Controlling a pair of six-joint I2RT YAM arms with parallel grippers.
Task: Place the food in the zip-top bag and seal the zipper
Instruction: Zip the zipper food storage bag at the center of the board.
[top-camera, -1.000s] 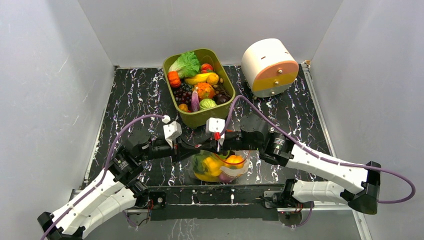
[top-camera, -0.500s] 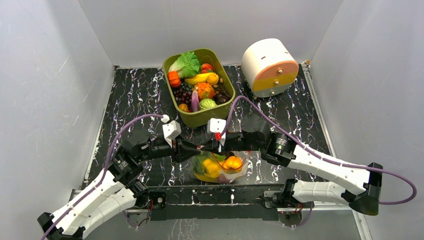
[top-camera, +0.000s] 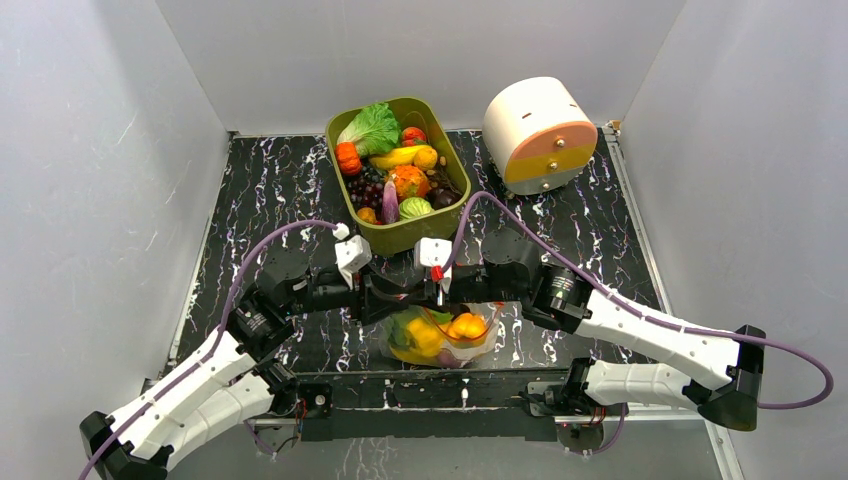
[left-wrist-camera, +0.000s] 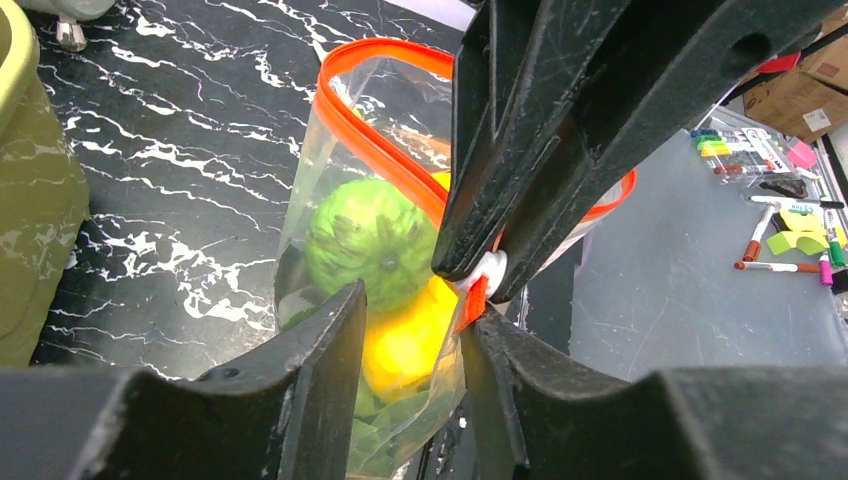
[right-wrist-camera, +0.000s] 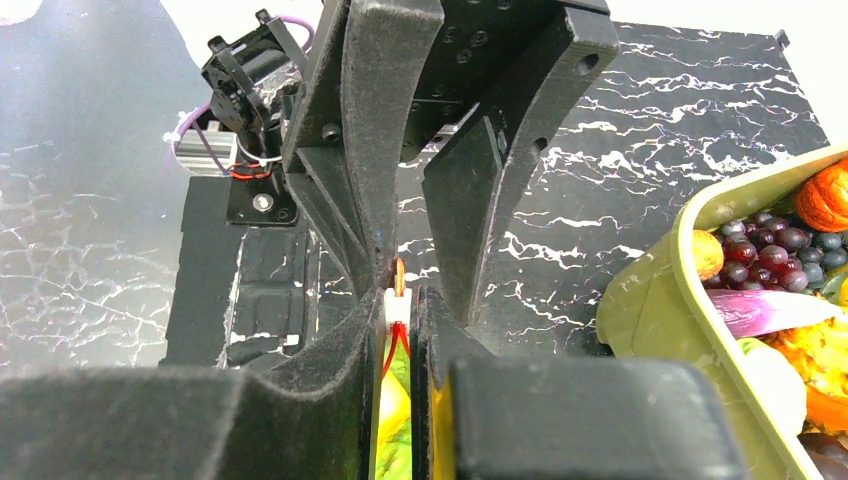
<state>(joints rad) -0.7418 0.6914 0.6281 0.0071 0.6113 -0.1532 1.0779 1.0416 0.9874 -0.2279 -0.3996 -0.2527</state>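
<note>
Jaws, right gripper (right-wrist-camera: 403, 310): clenched on the zipper (left-wrist-camera: 372, 140), pinching it at a small white tab (left-wrist-camera: 490, 270)
Jaws, left gripper (left-wrist-camera: 410, 320): released, the two fingers standing apart with the side of the bag between them, their tips close to the right gripper's tips
Zipper: orange strip lying in an open loop, so the mouth gapes
Bag (top-camera: 440, 338): clear plastic, on the table (top-camera: 270, 190) near its front edge, between the two arms, mouth raised up to the grippers
Food in the bag: a green piece (left-wrist-camera: 370, 240) touching a yellow piece (left-wrist-camera: 405, 345); an orange piece (top-camera: 466, 325) on the right arm's side in the top view
Tub (top-camera: 405, 238): olive green, just behind the bag and apart from it, full of more toy fruit and vegetables (top-camera: 395, 170)
Round white container (top-camera: 530, 115): orange face, at the back right of the table, well apart from the bag
Arms: both reach inward and meet over the bag
</note>
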